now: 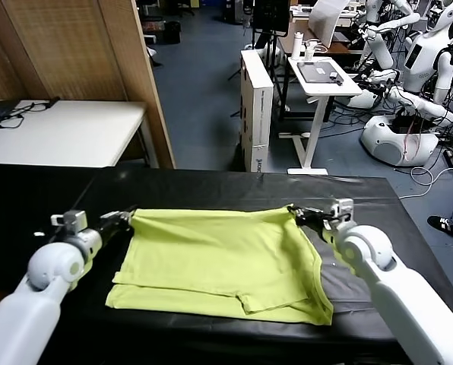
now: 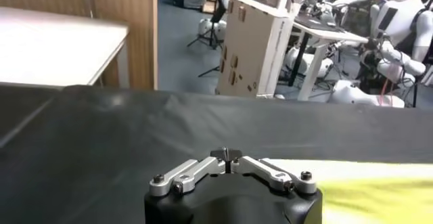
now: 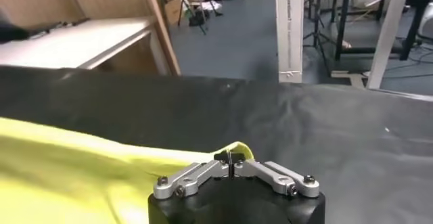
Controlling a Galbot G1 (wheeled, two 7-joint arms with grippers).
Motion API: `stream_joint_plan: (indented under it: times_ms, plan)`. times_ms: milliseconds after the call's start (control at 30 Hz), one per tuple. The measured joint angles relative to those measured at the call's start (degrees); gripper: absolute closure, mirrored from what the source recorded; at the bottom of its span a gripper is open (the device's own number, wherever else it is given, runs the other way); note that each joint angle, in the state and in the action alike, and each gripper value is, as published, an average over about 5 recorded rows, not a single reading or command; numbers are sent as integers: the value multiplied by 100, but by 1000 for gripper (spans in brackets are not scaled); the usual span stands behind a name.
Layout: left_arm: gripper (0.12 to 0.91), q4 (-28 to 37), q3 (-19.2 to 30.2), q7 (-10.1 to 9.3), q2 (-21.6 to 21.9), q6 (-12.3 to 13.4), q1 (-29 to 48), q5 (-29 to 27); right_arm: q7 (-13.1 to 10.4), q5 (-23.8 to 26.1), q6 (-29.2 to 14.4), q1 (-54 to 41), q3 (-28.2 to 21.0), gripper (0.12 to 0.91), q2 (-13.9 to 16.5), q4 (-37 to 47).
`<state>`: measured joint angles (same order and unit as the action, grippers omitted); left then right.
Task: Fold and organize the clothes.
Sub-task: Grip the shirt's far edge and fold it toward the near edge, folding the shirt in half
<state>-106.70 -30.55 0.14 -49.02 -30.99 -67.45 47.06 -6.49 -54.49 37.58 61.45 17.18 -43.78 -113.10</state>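
Head view puts the lime T-shirt (image 1: pixel 219 262) in the lower middle of the frame, spread on the black table cover (image 1: pixel 211 186) with its far edge drawn taut between two corners. Left gripper (image 1: pixel 128 219), at centre left, is closed on one corner; right gripper (image 1: pixel 296 214), at centre right, is pinched tight on the other, yellow cloth peeking from its tips in the right wrist view. Thin cotton like this looks light, limp and prone to sagging, so corners and hems seem the surest holds.
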Motion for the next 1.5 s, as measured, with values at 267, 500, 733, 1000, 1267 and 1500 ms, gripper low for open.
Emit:
stream_joint_plan:
  times_ms: [267,500,733,1000,1267,1500]
  plan:
    - [882,-641,-266,-95,25,-46,-726,-86,-15,21,211,899,89,885,617,-678]
    - [882,-961,-504,-57,-21,-42,-1457,-309,-17,40,253,1157,22,885,802,-901]
    - [882,-1050,-685,-30,-46,-20,-1887,-357,-19,70,278,1401,83,885,859,-1087]
    - [882,-1204,-849,-22,-160,-5,-2245,-395,-16,116,332,1618,122,885,890,-1206]
    - [882,-1252,-972,-16,-303,56,-2526,-509,-29,138,397,1663,105,882,853,-1185]
    - [847,-1273,-1043,-59,-390,-16,-2590,-619,-57,105,447,1771,276,568,880,-1339]
